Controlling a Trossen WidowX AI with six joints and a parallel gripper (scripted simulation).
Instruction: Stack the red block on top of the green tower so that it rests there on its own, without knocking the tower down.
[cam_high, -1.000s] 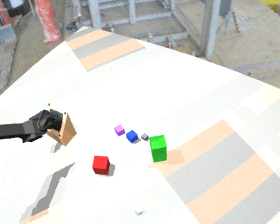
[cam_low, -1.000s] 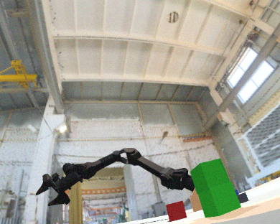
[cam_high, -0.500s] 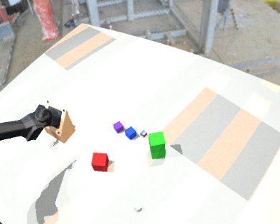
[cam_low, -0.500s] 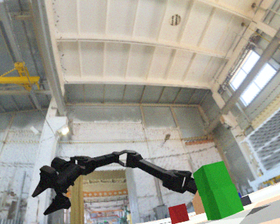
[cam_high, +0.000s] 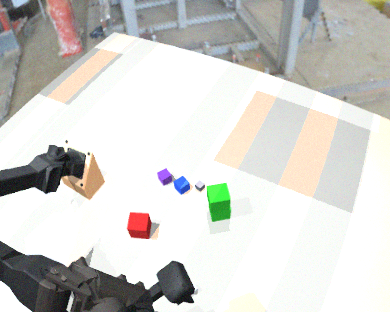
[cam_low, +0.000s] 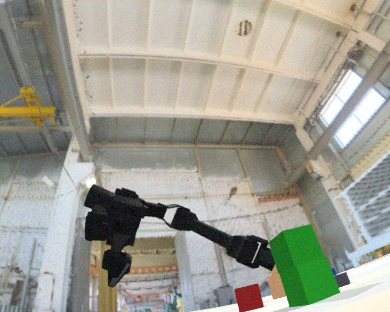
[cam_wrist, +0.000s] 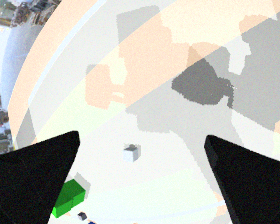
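Single arm stretched out, gripper wide open and holding nothing.

From the exterior view the arm (cam_low: 210, 233) runs as a dark jointed boom from its base end low on the right, rising leftward through an elbow to the bulky wrist, with the gripper (cam_low: 116, 267) hanging down at the left end, raised well above the table. In the top view the base link sits at the left edge and the gripper's dark fingers (cam_high: 176, 282) show along the bottom edge. The wrist view has both fingertips as black wedges at the far left and right, jaws spread full width, pointing downward, nothing between them.
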